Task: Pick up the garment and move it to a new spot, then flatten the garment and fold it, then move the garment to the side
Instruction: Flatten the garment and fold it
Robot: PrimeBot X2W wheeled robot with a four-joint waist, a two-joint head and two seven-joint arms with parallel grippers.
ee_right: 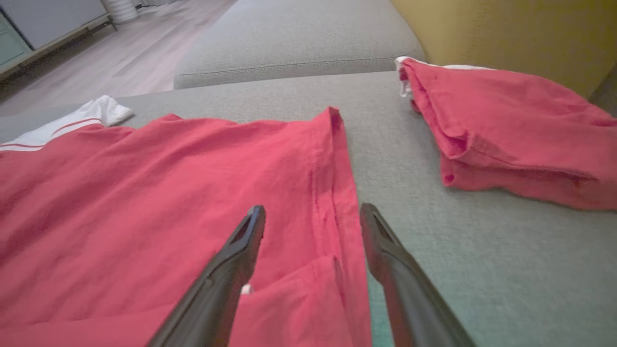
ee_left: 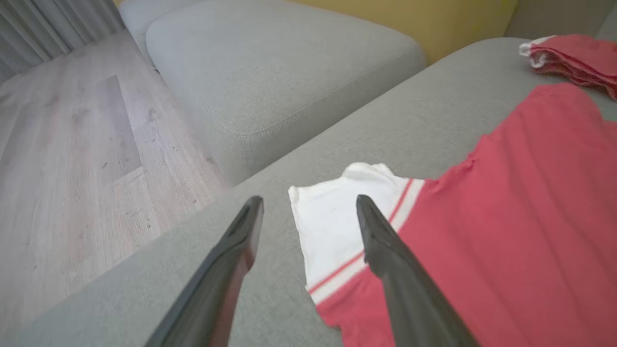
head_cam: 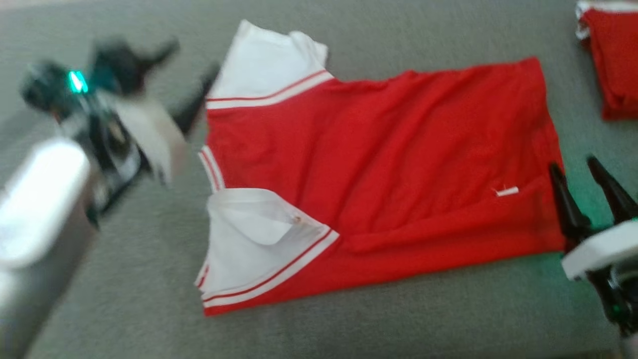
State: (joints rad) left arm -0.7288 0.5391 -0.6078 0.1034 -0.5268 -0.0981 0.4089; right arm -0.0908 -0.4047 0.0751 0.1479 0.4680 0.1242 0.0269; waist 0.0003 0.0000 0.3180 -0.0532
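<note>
The left gripper (ee_left: 308, 200) stands with fingers spread and empty at the garment's (head_cam: 379, 164) 9 o'clock end, by a white sleeve. The right gripper (ee_right: 312, 208) is likewise spread and empty, over the hem at 3 o'clock. The red garment lies flat mid-cushion on the grey sofa (head_cam: 349, 329), long axis running 9 to 3, neckline toward 9, hem toward 3; a folded red pile (head_cam: 615, 60) sits apart at 2 o'clock.
</note>
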